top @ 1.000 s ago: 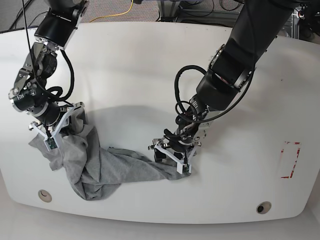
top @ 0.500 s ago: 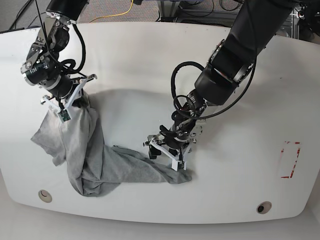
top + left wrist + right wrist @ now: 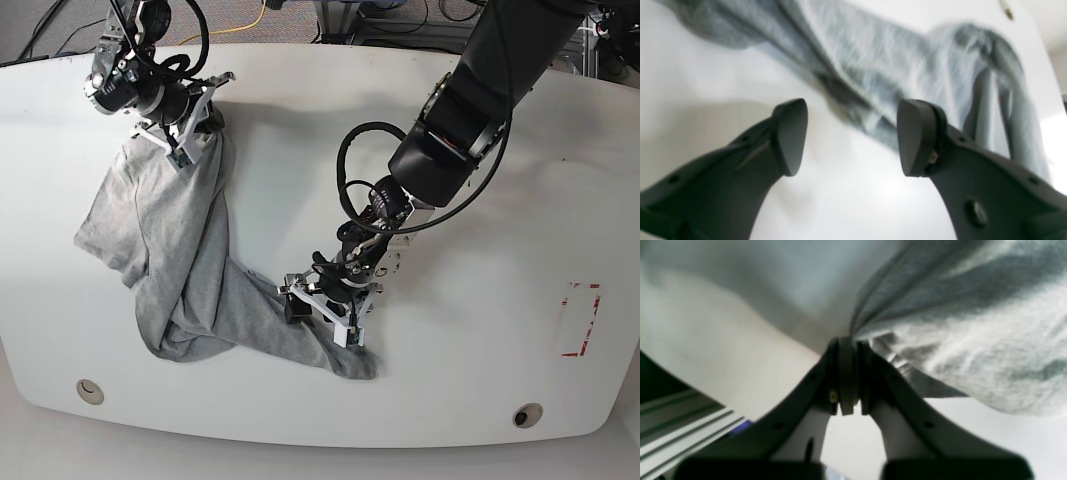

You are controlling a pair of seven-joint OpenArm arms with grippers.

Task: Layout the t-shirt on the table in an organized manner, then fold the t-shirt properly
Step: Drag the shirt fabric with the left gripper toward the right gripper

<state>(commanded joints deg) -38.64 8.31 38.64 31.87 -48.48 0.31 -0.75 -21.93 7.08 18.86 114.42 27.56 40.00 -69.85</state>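
Your right gripper (image 3: 846, 373) has its jaws pressed together on a fold of the t-shirt (image 3: 170, 250), lifting that end near the table's (image 3: 300, 120) far left edge. Your left gripper (image 3: 851, 133) has its jaws spread wide with nothing between them, low over the shirt's other end. The grey fabric trails crumpled across the white tabletop between both arms.

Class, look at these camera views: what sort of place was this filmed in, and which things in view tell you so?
Probably a robotics lab or test bench, not a home. Two black robot arms work a grey t-shirt on a bare white table with a red dashed mark, and loose cables lie on the floor behind.
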